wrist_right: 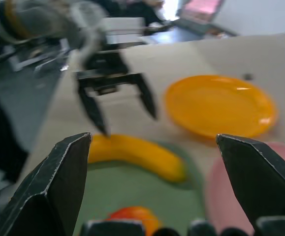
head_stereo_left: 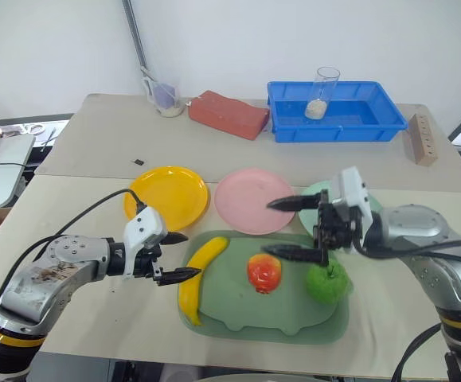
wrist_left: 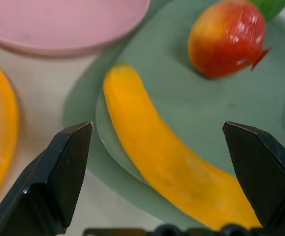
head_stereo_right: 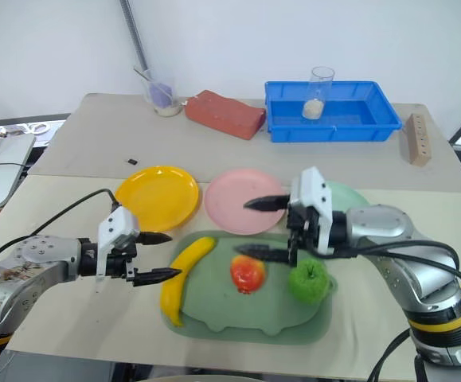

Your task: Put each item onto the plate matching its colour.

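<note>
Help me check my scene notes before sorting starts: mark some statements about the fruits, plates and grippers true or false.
1. The banana lies on the yellow plate. False: it lies on the green mat.
2. Both the left gripper and right gripper are open and empty. True.
3. The pink plate holds the red apple. False: it is empty.
4. The green apple sits on the mat. True.

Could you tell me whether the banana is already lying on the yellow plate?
No, the banana lies on the green mat, beside the yellow plate.
</note>
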